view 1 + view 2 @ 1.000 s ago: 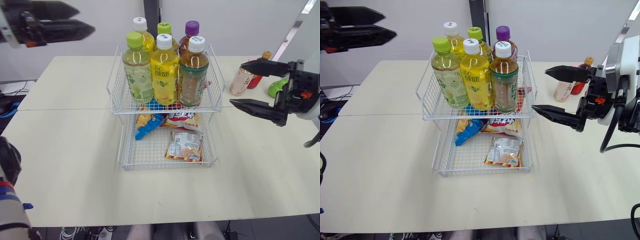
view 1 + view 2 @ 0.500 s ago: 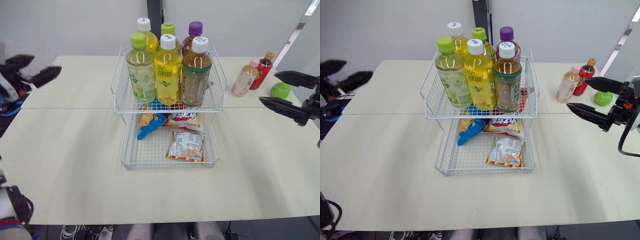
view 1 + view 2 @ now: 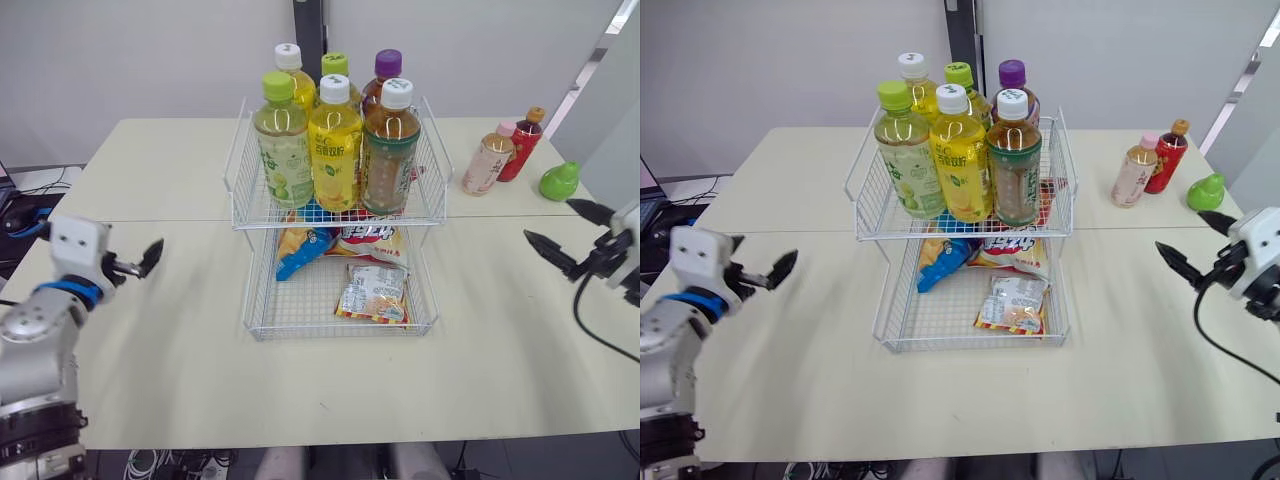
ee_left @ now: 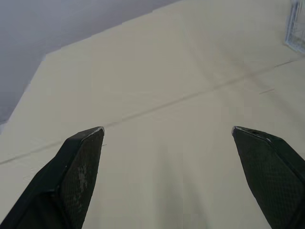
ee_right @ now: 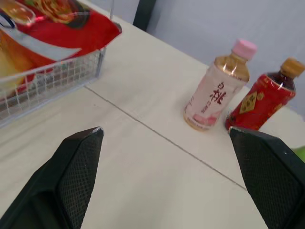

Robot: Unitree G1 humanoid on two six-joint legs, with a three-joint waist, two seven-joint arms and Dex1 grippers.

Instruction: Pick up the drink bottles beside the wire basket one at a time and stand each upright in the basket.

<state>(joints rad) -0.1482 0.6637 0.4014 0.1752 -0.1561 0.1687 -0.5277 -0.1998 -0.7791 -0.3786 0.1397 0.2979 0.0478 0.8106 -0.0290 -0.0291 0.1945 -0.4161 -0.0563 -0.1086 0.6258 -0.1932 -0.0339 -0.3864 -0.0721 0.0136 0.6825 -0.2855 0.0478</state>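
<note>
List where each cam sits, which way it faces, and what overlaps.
Left and right eye views: head stereo pair, facing forward and down on the table, wire basket and both arms.
Left wrist view: on the left wrist, looking along the open left end effector across the table toward a basket corner.
Right wrist view: on the right wrist, looking along the open right end effector at the pink-capped bottle and red bottle.
Shared: head and right wrist views both show those bottles and the basket.
</note>
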